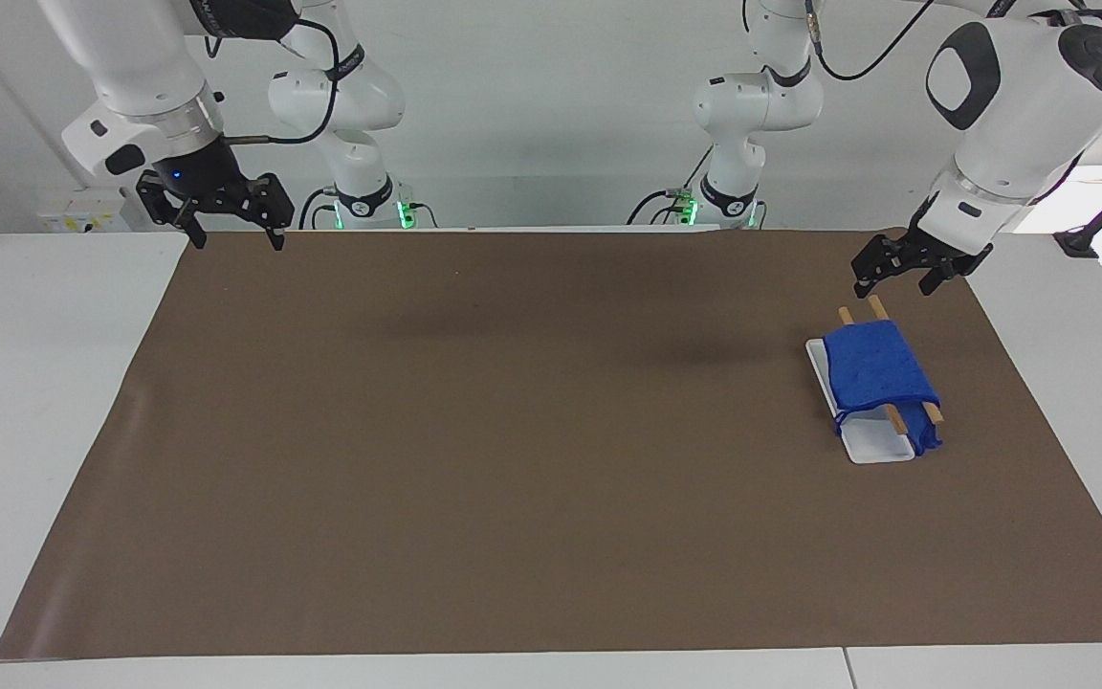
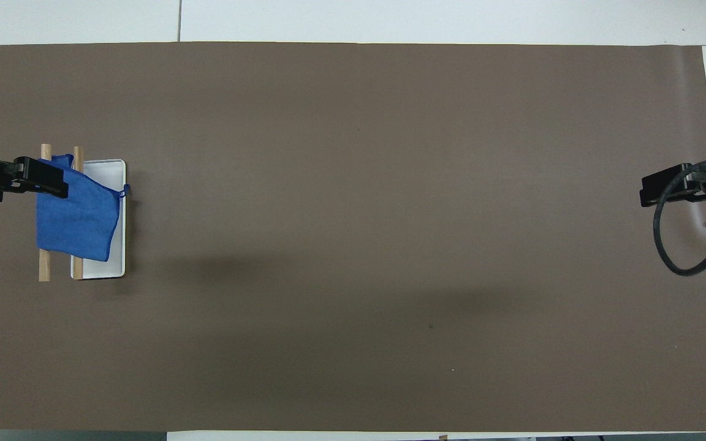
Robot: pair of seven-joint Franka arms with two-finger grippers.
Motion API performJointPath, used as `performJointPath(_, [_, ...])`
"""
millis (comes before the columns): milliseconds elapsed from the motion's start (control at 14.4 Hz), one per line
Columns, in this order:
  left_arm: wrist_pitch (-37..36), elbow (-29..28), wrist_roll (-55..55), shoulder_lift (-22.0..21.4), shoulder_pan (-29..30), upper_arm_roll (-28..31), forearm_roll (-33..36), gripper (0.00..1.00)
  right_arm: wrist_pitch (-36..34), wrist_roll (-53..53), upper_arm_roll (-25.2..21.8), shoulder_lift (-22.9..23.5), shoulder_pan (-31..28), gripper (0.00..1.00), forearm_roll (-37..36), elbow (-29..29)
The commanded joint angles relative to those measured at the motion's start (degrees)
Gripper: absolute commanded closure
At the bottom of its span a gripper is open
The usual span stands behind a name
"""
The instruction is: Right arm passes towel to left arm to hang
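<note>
Facing view: I see the towel [image 1: 879, 368] draped over two wooden rods [image 1: 874, 308] above a white tray [image 1: 871, 446]. Left gripper [image 1: 900, 276] hangs over the rods' ends — jaws apart, empty. Right gripper [image 1: 231, 233] waits, jaws apart.

Overhead view: left gripper [image 2: 37, 180] overlaps the towel's [image 2: 80, 217] edge; right gripper [image 2: 665, 187] is over the mat's [image 2: 390, 184] edge.

White table [image 1: 54, 402], its top largely covered by a brown mat [image 1: 513, 459] laid flat. Plain pale wall [image 1: 551, 124] along the robots' end. Black cables [image 1: 321, 201] at the wall's foot. White box [image 1: 82, 212] on the table edge by the wall.
</note>
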Motion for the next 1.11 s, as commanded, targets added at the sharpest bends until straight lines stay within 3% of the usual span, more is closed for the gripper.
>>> performJointPath(0, [-0.01,-0.34,-0.6,-0.77,-0.95,-0.28,1.16,0.0,0.01,-1.46,0.2,-0.93,-0.66,0.0,-0.26,-0.84])
performJointPath(277, [2.88,-0.43,2.1,-0.68,-0.95,-0.37,2.47,0.0,-0.34,-1.72,0.11,-1.02,-0.84,0.0,0.0,-1.01])
performJointPath(1038, [2.45,-0.87,5.46,-1.03,-0.86,-0.54,3.01,0.0,-0.43,-1.63,0.11,-1.02,-0.93,0.0,0.0,-0.93])
